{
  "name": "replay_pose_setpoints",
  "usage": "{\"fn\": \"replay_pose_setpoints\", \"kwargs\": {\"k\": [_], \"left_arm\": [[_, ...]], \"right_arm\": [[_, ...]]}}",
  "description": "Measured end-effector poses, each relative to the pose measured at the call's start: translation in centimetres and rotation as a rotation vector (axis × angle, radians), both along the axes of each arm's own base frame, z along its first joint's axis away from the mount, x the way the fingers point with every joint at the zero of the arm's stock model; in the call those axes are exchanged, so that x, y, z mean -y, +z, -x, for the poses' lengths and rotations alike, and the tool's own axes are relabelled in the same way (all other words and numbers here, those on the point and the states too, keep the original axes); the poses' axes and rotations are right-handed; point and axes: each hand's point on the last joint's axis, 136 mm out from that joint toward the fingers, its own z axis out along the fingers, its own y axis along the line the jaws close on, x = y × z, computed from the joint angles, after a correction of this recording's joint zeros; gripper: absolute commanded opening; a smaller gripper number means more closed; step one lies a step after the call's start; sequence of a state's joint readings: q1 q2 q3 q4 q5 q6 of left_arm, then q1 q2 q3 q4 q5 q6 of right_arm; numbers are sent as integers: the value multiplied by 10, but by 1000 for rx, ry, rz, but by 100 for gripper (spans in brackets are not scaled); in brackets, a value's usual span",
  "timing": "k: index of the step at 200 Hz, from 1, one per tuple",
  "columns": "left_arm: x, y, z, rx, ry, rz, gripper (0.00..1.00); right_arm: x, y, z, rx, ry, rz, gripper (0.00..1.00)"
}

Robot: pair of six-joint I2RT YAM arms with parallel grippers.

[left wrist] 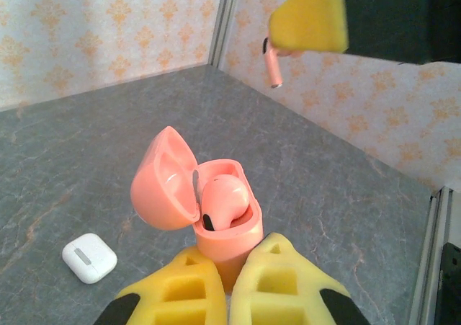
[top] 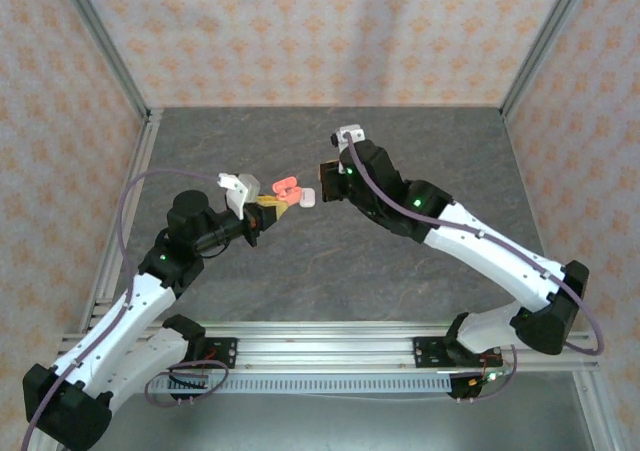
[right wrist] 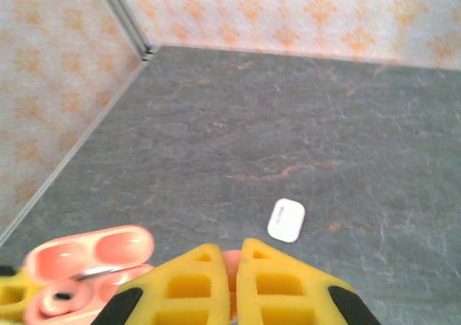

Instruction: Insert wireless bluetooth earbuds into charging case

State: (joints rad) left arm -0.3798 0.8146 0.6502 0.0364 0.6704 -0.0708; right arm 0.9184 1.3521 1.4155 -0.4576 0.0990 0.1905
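An open coral-pink plastic charging case (left wrist: pixel 241 238) is held at its base between the closed yellow pads of the left gripper (left wrist: pixel 229 267), above a grey stone-patterned table (left wrist: pixel 324 195). One coral-pink stemmed earbud (left wrist: pixel 225 201) is seated inside the case. Above and right of the case, a second coral-pink earbud (left wrist: pixel 273 67) is pinched, stem down, in the closed right gripper (right wrist: pixel 229 256). A small closed white case (left wrist: pixel 89 257) lies on the table right of the case.

Nothing legible anywhere. The open coral-pink charging case (left wrist: pixel 220 228) carries no lettering that can be read, and neither does the small white case (left wrist: pixel 89 257). The wall panels (left wrist: pixel 86 29) bear a repeated orange ornament, not letters or numbers.
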Motion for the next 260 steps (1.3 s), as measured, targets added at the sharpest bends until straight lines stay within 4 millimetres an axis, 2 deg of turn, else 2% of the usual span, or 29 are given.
{"fn": "replay_pose_setpoints", "kwargs": {"k": [41, 96, 197, 260], "left_arm": [[1, 5, 1, 11, -7, 13, 0], [1, 14, 8, 38, -27, 28, 0], [0, 24, 12, 67, -27, 39, 0], [0, 24, 12, 67, -27, 39, 0]], "right_arm": [[-17, 6, 12, 46, 80, 16, 8], [-32, -5, 14, 51, 137, 58, 8], [-45, 11, 15, 97, 179, -15, 8], [-48, -8, 16, 77, 191, 1, 8]]}}
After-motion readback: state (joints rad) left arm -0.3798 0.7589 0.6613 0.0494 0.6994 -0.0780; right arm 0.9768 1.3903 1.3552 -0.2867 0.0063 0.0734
